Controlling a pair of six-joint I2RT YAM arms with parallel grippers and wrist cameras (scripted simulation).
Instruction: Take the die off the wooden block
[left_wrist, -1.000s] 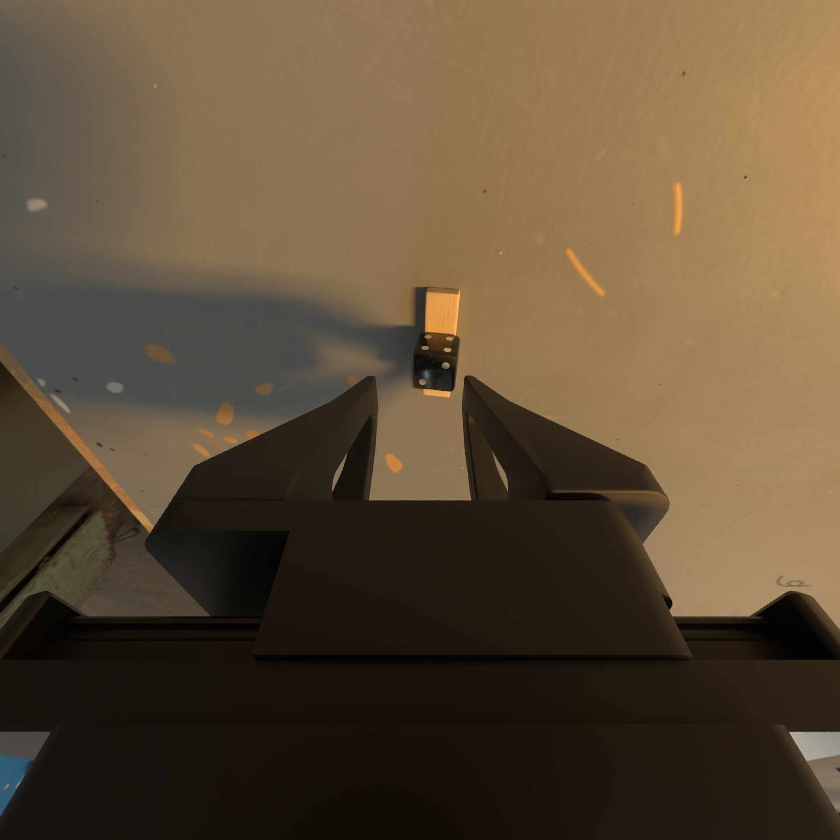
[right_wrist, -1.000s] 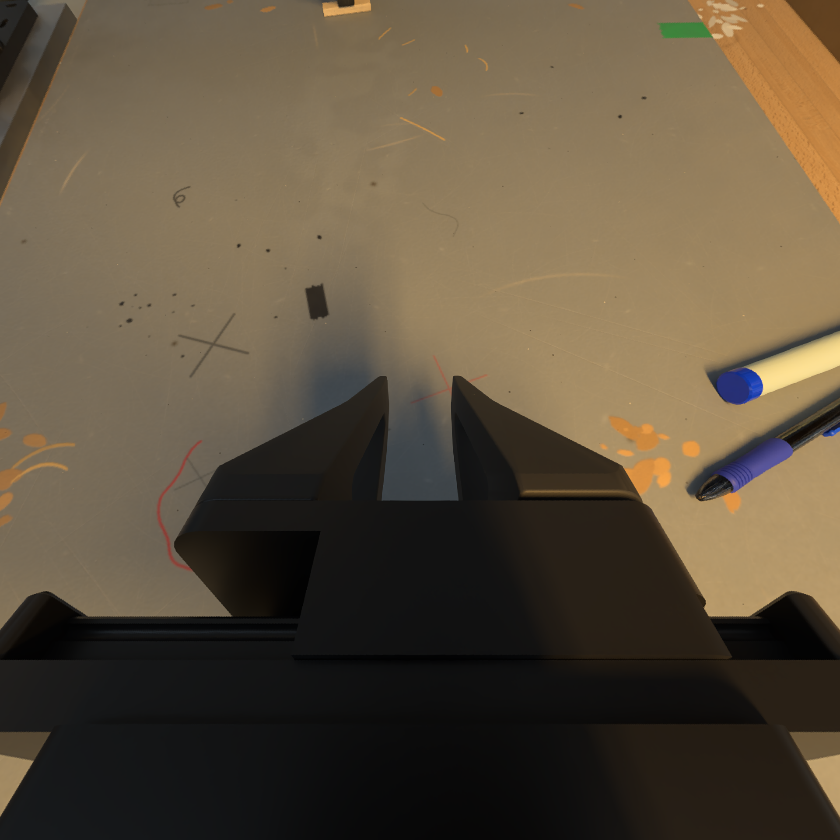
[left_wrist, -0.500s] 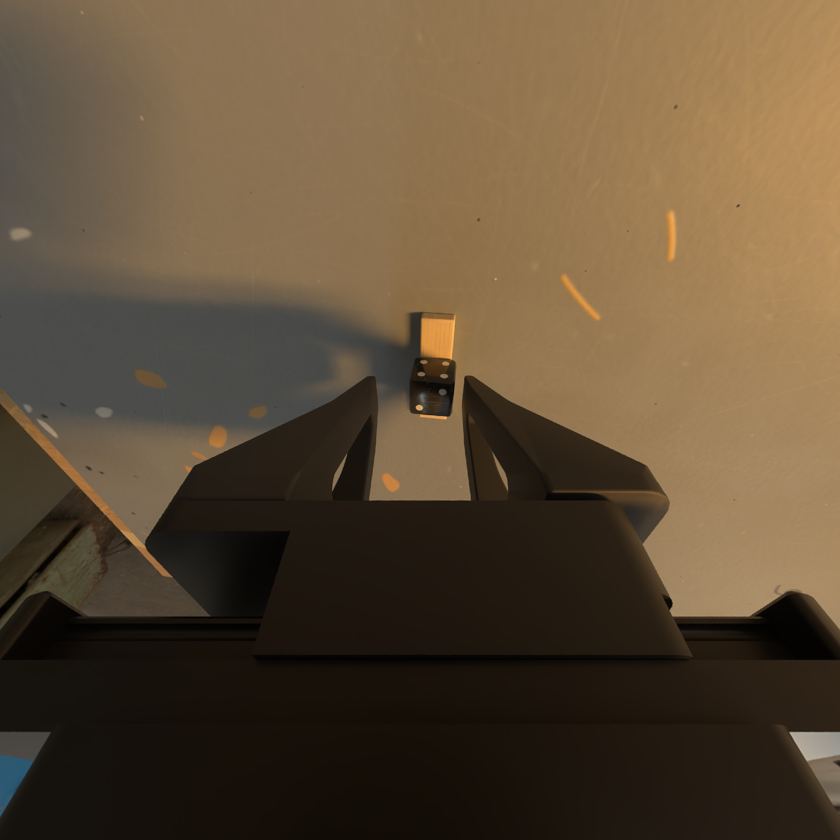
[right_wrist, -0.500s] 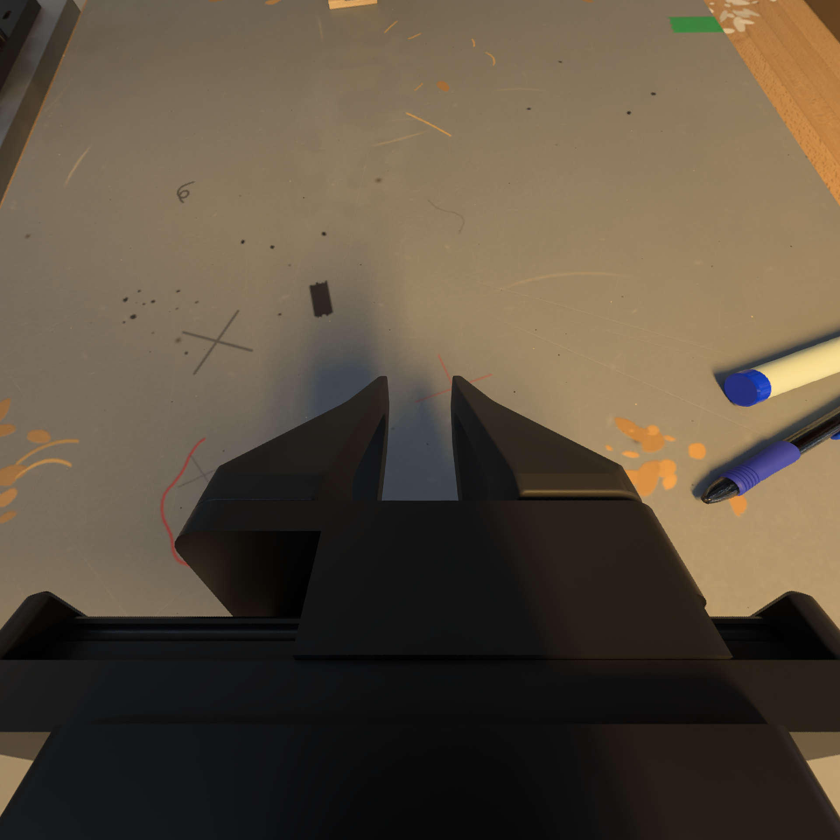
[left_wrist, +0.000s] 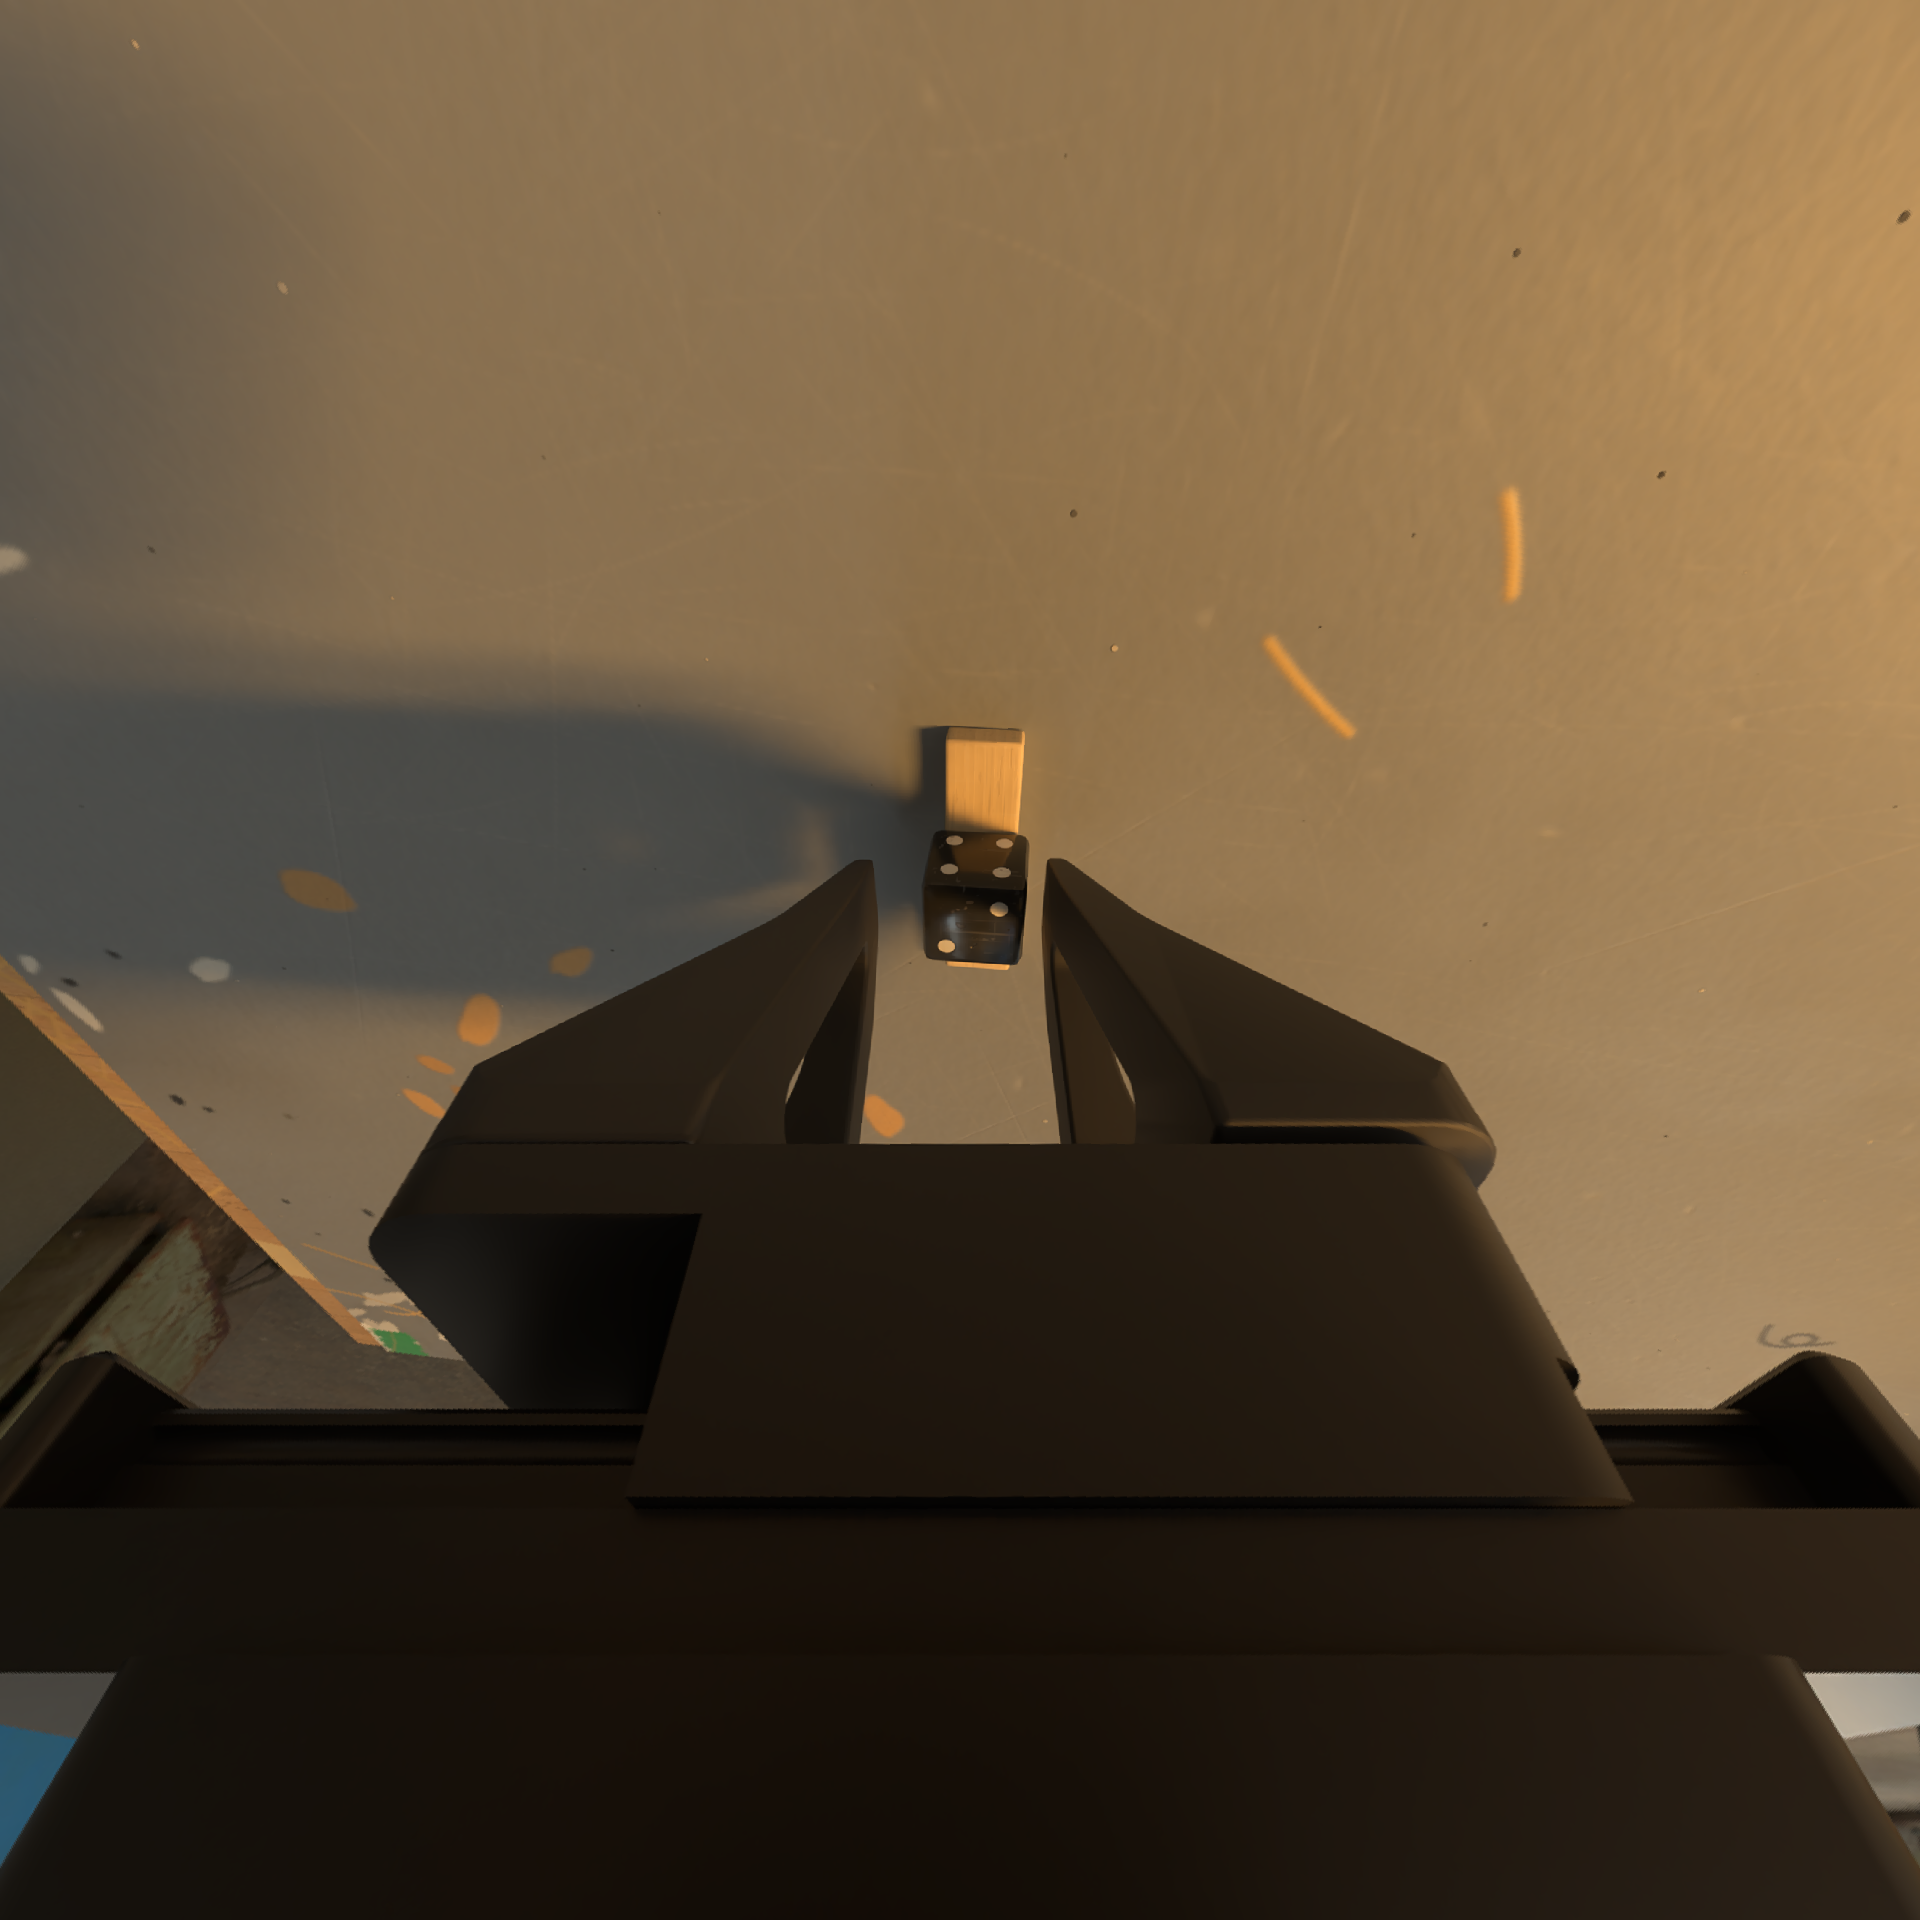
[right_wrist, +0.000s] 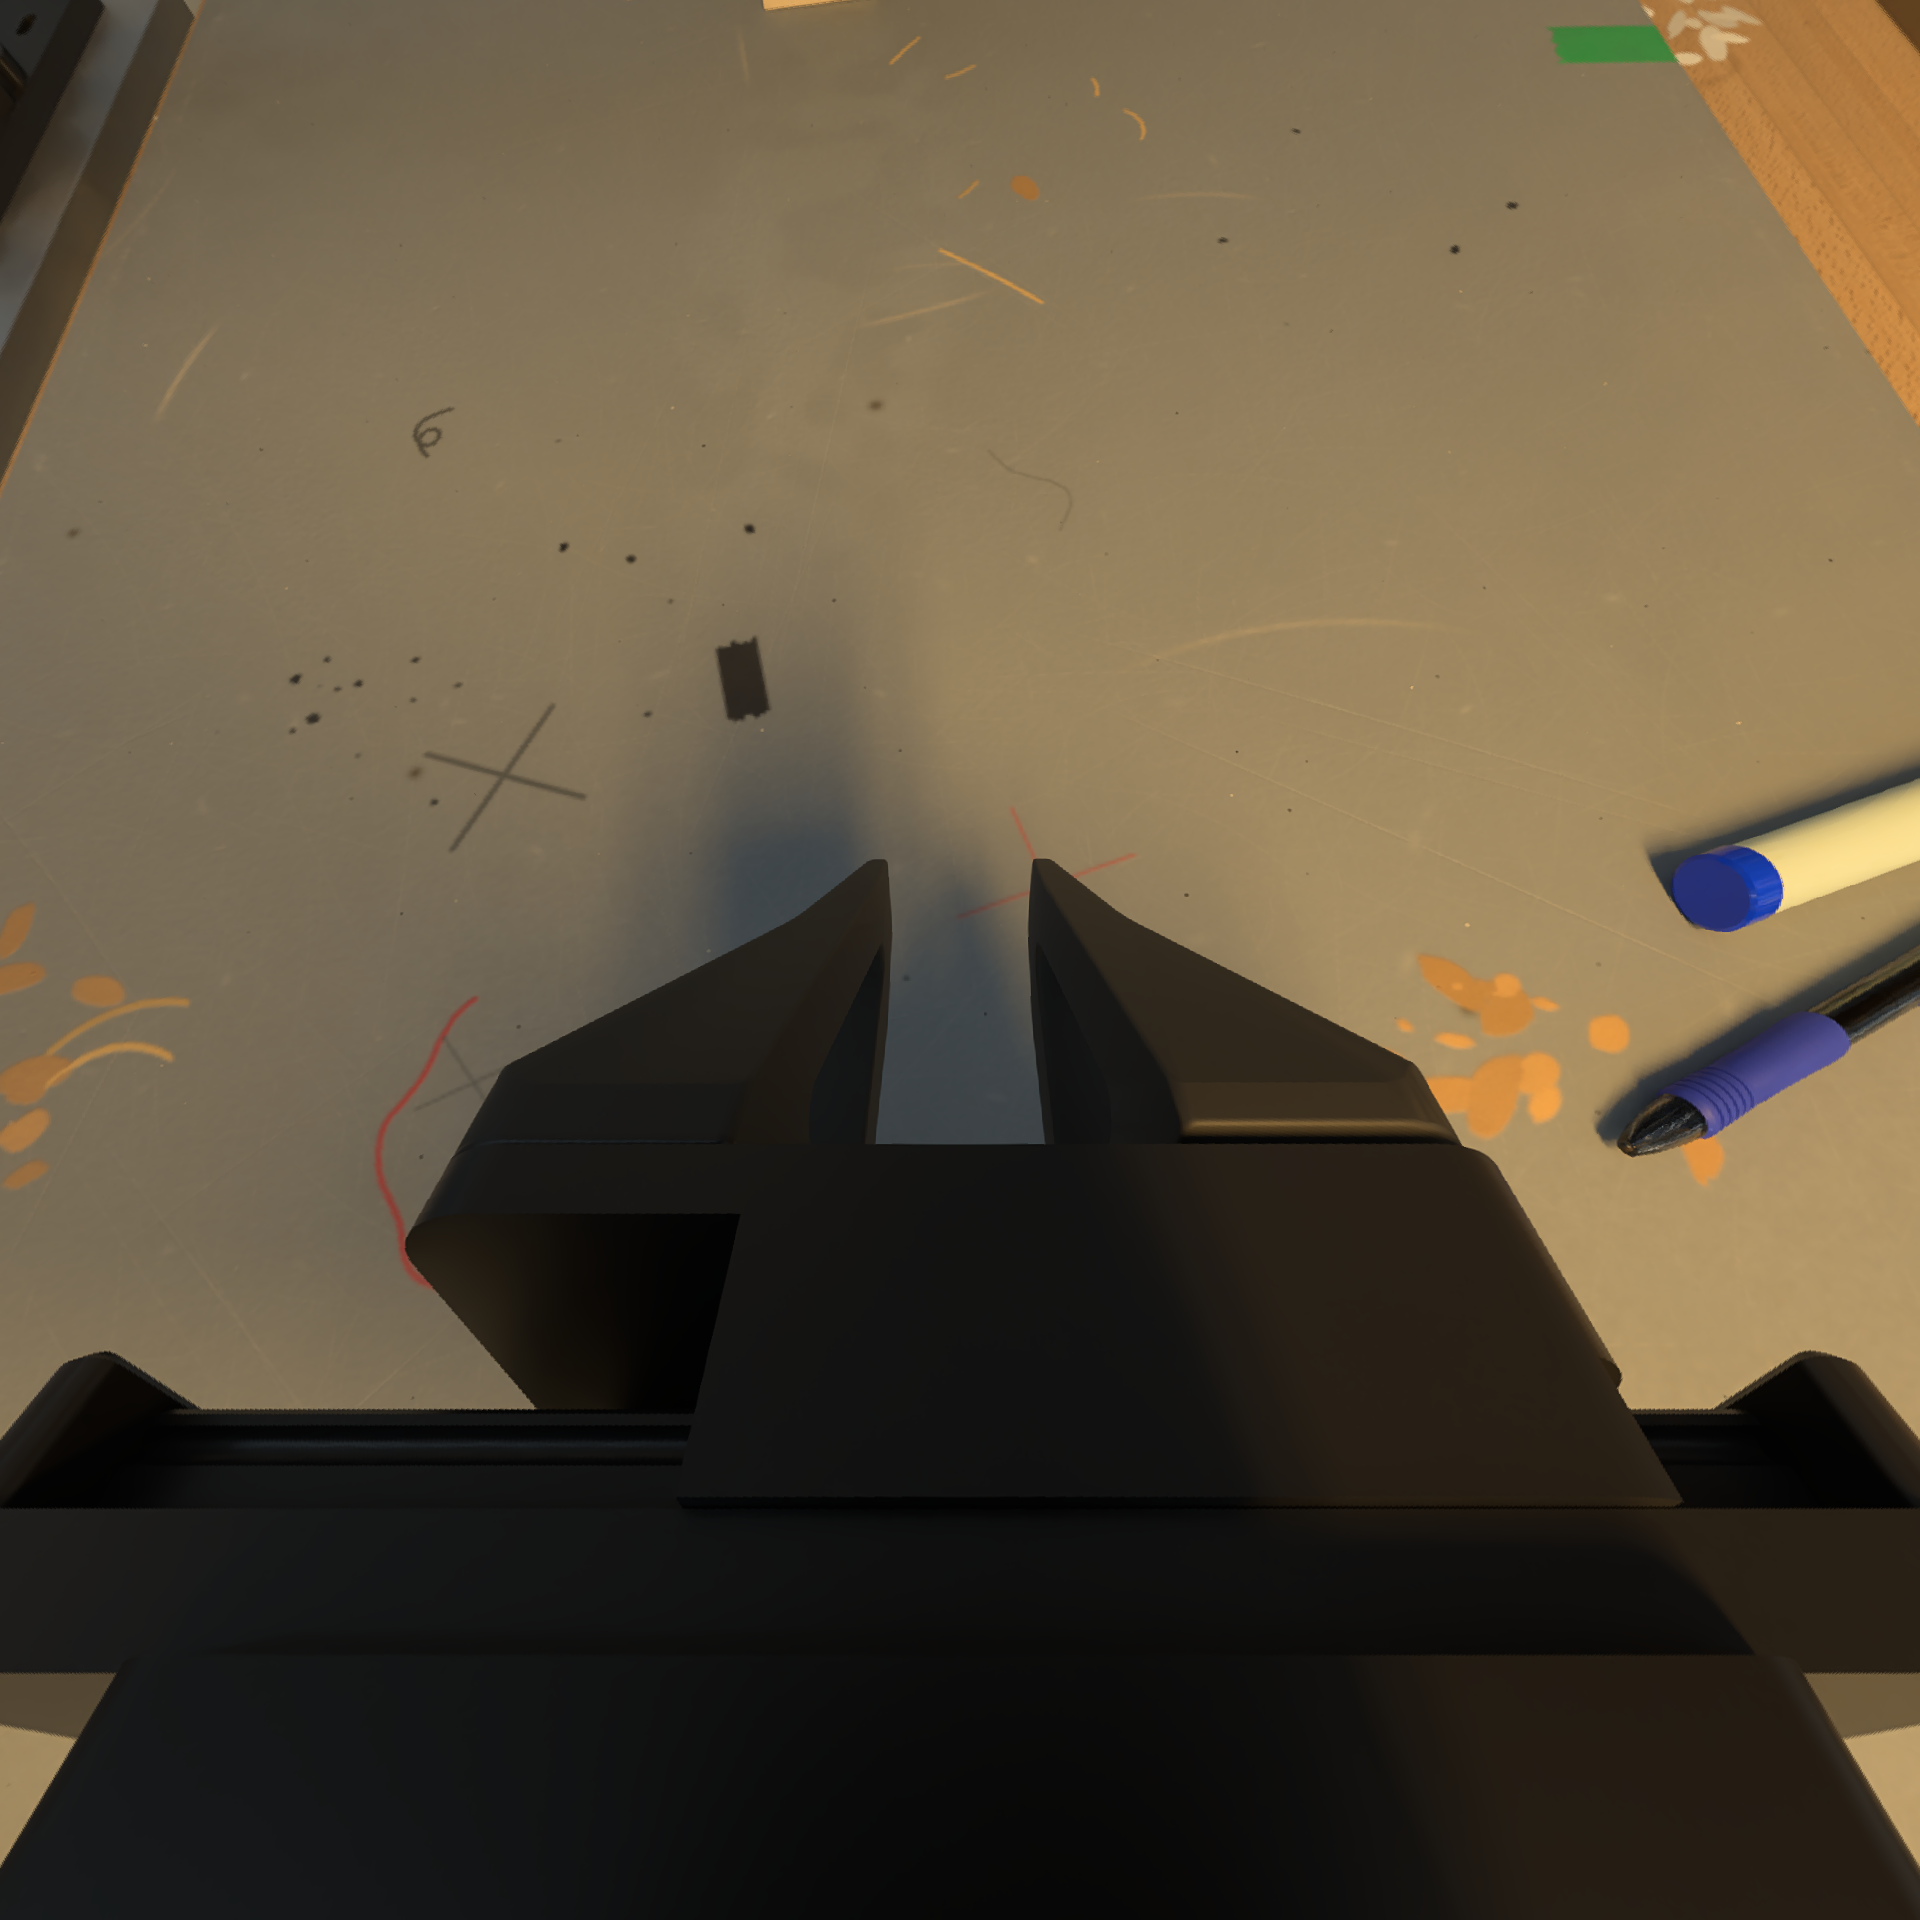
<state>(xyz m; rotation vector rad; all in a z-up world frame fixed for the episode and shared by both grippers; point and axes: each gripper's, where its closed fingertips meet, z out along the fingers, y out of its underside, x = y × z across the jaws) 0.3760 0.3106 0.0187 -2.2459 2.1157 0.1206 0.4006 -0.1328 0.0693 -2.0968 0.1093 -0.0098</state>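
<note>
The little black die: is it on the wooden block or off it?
On it. The die sits atop the wooden block, between the open left fingers, which aren't touching it.

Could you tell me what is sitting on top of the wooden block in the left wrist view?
A black die with white pips sits on the wooden block, covering its near end; their contact surface is hidden.

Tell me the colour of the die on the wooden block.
Black with white pips; the die shows best in the left wrist view.
</note>
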